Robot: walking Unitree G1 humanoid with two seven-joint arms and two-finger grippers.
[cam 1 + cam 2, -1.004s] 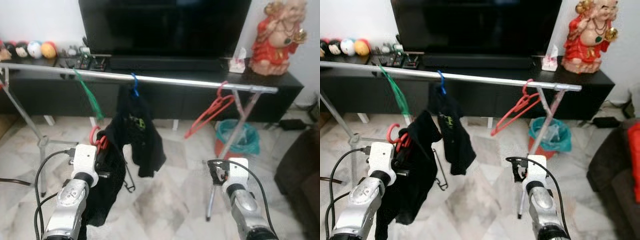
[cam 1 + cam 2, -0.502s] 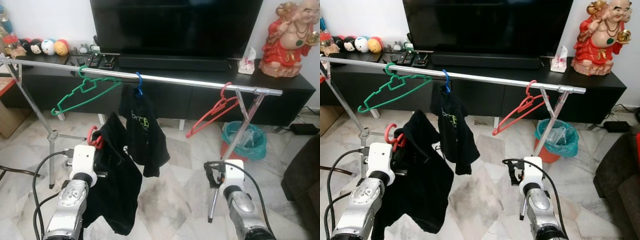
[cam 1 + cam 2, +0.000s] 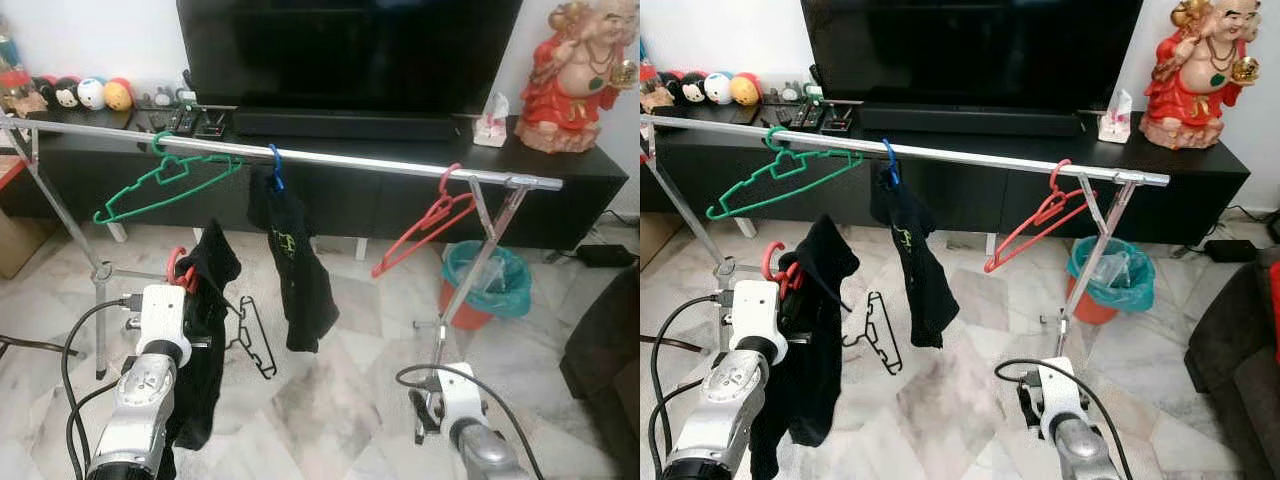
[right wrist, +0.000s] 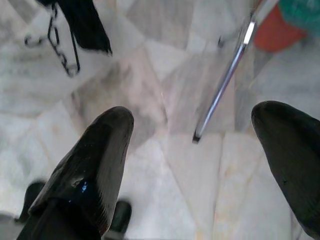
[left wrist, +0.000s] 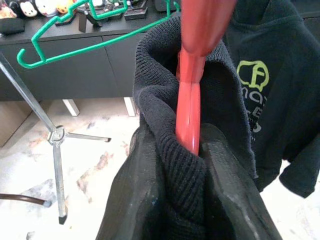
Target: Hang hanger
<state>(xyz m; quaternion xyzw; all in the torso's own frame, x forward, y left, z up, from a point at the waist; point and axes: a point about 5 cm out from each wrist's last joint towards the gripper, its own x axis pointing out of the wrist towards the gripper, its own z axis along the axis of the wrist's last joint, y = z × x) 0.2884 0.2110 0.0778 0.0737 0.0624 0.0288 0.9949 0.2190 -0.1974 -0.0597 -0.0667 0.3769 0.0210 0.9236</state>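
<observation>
My left gripper (image 5: 192, 150) is shut on a red hanger (image 5: 190, 95) that carries a black knit garment (image 3: 203, 345); its red hook (image 3: 177, 266) pokes up beside the wrist. It hangs low and left, well below the silver rail (image 3: 350, 161). On the rail hang a green hanger (image 3: 165, 184), a black shirt (image 3: 297, 262) on a blue hook (image 3: 273, 166), and a bare red hanger (image 3: 424, 226). My right gripper (image 4: 195, 150) is open over the marble floor, low by the rack's right leg (image 4: 225, 85).
A black wire hanger (image 3: 251, 336) lies on the floor under the rail. Behind stand a black TV console (image 3: 560, 190), a large TV (image 3: 350, 50) and a red statue (image 3: 575, 65). A teal bin (image 3: 490, 280) sits by the rack's right legs. A dark sofa (image 3: 605, 340) edges in at right.
My right arm has dropped lower toward the floor. The black garment on my held hanger now hangs narrower, uncovering the black wire hanger on the floor. The view shifted slightly.
</observation>
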